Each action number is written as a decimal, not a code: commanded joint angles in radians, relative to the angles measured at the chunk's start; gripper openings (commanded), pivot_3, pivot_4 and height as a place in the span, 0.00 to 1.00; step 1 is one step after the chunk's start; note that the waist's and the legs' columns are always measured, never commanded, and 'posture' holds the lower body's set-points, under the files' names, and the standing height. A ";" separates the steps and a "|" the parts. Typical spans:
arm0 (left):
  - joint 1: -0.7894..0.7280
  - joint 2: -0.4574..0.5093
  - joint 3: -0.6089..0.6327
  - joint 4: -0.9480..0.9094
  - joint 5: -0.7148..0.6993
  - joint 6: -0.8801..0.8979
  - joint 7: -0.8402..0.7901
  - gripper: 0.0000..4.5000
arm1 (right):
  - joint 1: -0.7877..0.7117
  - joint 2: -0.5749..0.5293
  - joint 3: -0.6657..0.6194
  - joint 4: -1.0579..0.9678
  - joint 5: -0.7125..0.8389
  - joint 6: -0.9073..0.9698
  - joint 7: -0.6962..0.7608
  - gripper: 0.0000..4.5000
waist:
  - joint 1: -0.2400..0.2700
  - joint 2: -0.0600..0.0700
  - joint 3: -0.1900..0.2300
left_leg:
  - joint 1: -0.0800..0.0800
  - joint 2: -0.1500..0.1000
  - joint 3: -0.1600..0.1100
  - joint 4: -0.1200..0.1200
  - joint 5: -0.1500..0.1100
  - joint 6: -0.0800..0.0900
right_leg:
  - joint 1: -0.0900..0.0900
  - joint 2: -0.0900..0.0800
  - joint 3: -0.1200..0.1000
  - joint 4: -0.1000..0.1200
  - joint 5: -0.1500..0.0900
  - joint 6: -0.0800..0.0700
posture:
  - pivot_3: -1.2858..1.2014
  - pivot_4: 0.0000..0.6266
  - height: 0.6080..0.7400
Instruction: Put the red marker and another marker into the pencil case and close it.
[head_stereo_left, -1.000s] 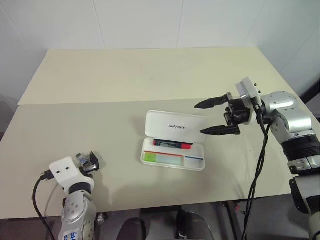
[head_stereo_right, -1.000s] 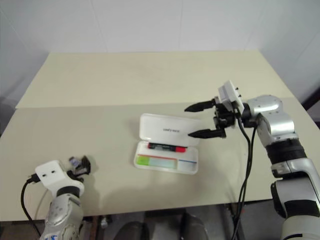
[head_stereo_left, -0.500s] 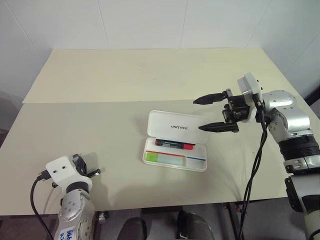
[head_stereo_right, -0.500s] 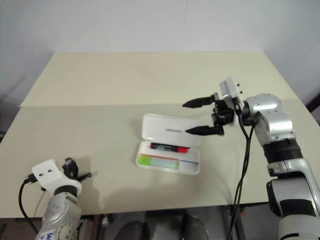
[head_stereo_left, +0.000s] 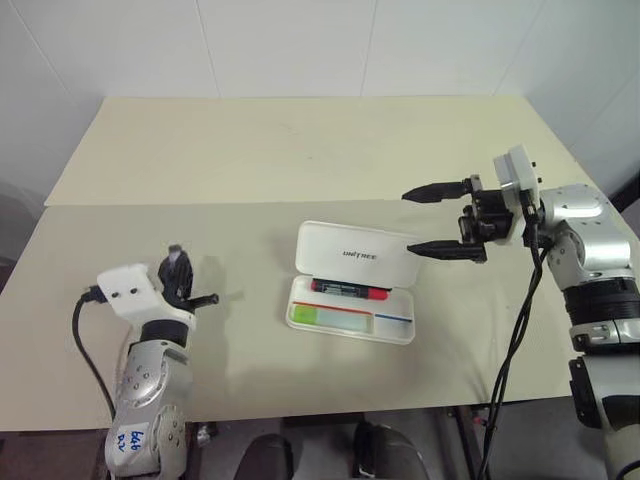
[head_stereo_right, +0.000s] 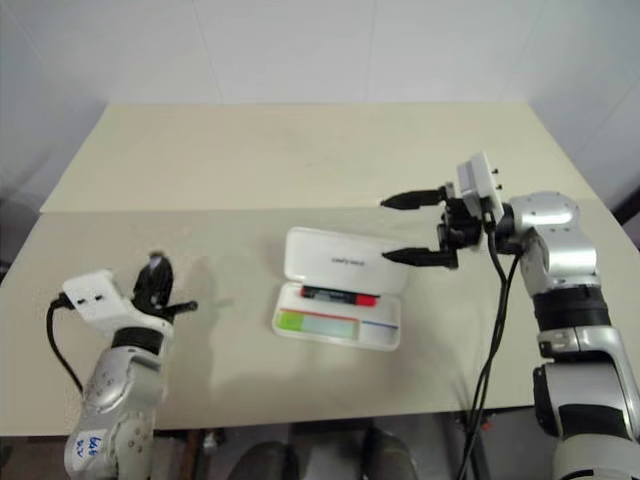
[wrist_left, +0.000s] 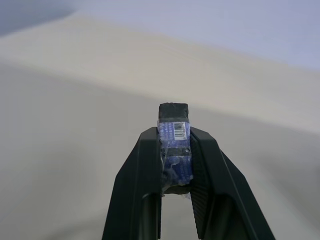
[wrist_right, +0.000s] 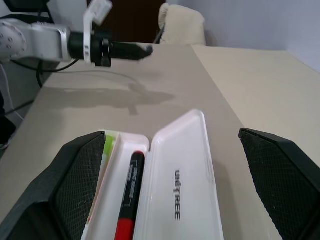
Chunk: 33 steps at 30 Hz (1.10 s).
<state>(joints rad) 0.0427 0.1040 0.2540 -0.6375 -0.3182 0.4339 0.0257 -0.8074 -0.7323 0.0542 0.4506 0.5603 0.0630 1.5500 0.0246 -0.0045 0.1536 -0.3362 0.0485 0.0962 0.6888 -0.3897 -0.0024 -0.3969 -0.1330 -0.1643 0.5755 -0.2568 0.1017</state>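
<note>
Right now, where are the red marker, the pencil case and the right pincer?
red marker (head_stereo_left: 348, 290): left eye view, black middle.
pencil case (head_stereo_left: 355, 249): left eye view, open lid.
right pincer (head_stereo_left: 418, 220): left eye view, between fingertips.

White pencil case (head_stereo_left: 356, 268) with dark lettering — red marker (head_stereo_left: 348, 290) red-and-black, another marker (head_stereo_left: 328, 316) lime-capped; beige counter (head_stereo_left: 250, 160).

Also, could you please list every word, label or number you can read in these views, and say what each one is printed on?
"UNITREE": dark lettering on the open lid of the pencil case.
Barcode sticker on the small blue-wrapped item between the left gripper's fingers: too small to read.
Handwritten blue marks on a white label on the left forearm: not legible.
Print on the red marker's black barrel: too blurred to read.
</note>
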 joint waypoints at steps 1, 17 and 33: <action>-0.031 0.083 -0.009 -0.060 -0.072 -0.031 -0.142 0.09 | 0.027 -0.037 -0.076 -0.026 -0.002 -0.026 0.031 1.00 | -0.001 0.001 0.000 | 0.001 0.000 0.001 0.000 0.000 0.000 | 0.000 0.000 0.000 0.000 0.000 0.000 | 0.52 0.24 1.00; -0.294 0.453 -0.232 0.231 -0.166 -0.124 -0.840 0.09 | 0.298 -0.158 -0.268 -0.199 0.002 0.031 -0.071 1.00 | 0.001 0.002 0.001 | 0.002 0.000 0.003 0.001 0.000 -0.001 | 0.001 0.002 0.002 0.000 0.000 0.000 | 0.52 0.24 1.00; -0.545 0.260 -0.537 0.640 -0.019 -0.255 -1.077 0.09 | 0.630 -0.198 -0.489 -0.523 0.064 0.172 -0.234 1.00 | 0.004 0.002 0.001 | 0.001 0.000 0.003 0.001 0.000 -0.001 | 0.001 0.002 0.002 -0.002 0.001 0.002 | 0.52 0.24 1.00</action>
<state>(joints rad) -0.4817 0.3812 -0.2586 0.0024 -0.3508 0.2092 -1.0335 -0.1835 -0.9051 -0.3793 -0.0264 0.5984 0.2224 1.3339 0.0288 -0.0024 0.1550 -0.3348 0.0481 0.0993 0.6897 -0.3893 -0.0031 -0.3953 -0.1308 -0.1625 0.5734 -0.2558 0.1039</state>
